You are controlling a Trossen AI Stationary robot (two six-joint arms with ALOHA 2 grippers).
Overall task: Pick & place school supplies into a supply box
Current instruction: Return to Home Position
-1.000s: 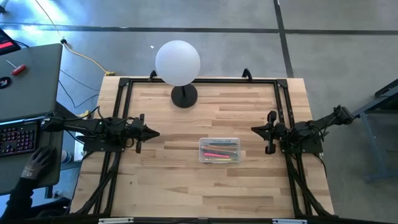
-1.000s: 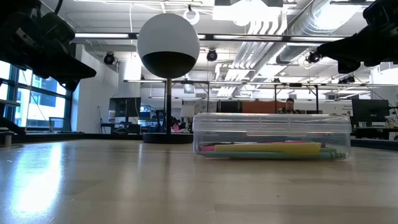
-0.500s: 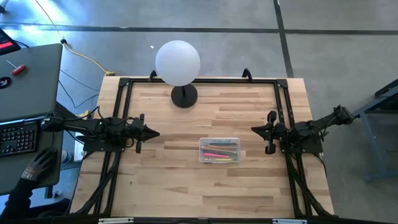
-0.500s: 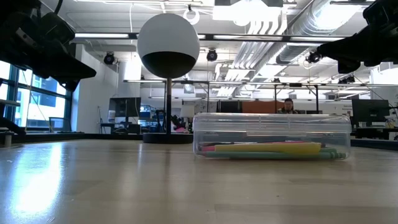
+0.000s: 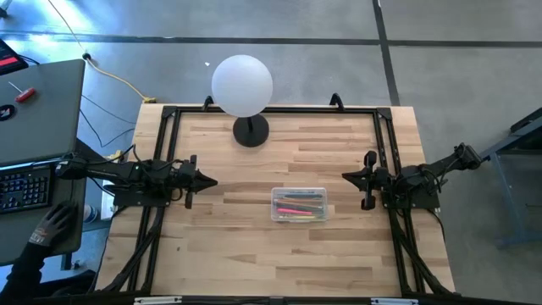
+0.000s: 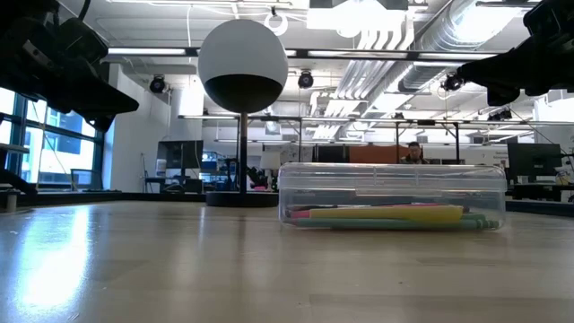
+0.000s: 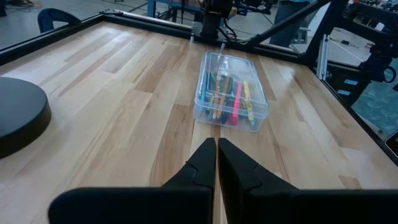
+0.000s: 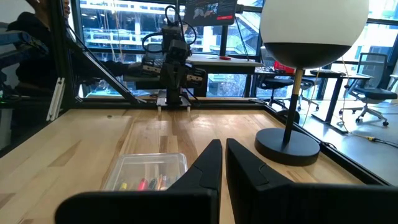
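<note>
Supplies lie packed inside the clear supply box (image 5: 298,204), lid on, near the middle of the wooden worktop (image 5: 254,263). Through its wall I make out pink, yellow and green pens (image 7: 237,102) lying lengthwise. I cannot separate them piece by piece, and I cannot pick out any scissors among them.

The box sits between my two grippers and touches neither. My right gripper (image 5: 345,176) hangs near its right end, and my left gripper (image 5: 212,181) is well apart on the other side. The box lies a little off the line between them, on the side away from the lamp. Both grippers point inward over the worktop, each closed to a thin slit and holding nothing.

A white globe lamp (image 5: 242,85) stands at the far edge. The low view cuts both my arms off at its upper corners. Beyond the left edge a person's hand (image 5: 51,222) rests by a keyboard (image 5: 21,188).
</note>
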